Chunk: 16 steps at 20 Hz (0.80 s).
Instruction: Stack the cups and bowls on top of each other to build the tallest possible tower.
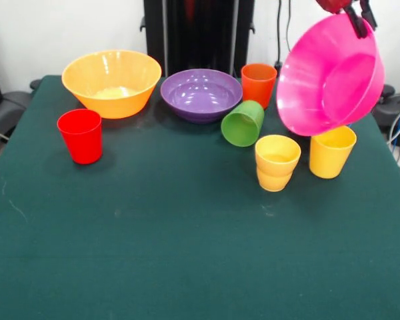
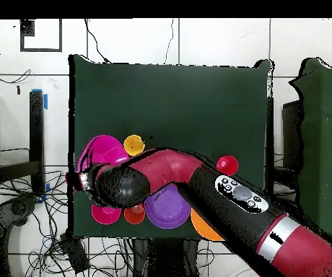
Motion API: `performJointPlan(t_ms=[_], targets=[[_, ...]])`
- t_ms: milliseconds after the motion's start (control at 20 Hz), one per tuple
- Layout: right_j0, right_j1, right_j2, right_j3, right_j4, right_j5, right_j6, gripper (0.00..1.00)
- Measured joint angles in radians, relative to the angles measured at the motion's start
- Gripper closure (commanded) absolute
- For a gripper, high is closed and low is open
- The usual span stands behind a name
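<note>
My gripper (image 1: pixel 360 17) is shut on the rim of the hot pink bowl (image 1: pixel 330 73) and holds it tilted in the air at the right; the bowl also shows in the overhead view (image 2: pixel 102 153). Below it stand two yellow cups (image 1: pixel 277 162) (image 1: pixel 331 151). A green cup (image 1: pixel 243 123) lies on its side. An orange cup (image 1: pixel 259 83) stands upright beside the purple bowl (image 1: pixel 201 93). The orange bowl (image 1: pixel 111 82) and the red cup (image 1: pixel 81 135) are at the left. A small crimson-pink bowl (image 2: pixel 106 213) shows only from overhead. The blue bowl is out of view.
The dark green table (image 1: pixel 187 253) carries everything. My arm (image 2: pixel 198 187) covers much of the table's robot side in the overhead view. Black chairs and cables (image 1: pixel 397 110) lie beyond the table's sides.
</note>
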Motion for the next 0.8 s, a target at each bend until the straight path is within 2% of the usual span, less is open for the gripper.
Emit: performJointPlan(t_ms=[450,800], targets=[[0.021,0.052,-0.05,-0.006,0.0,-0.069,0.0,1.0],[0.022,0.082,-0.053,-0.009,0.001,-0.093,0.0,1.0]])
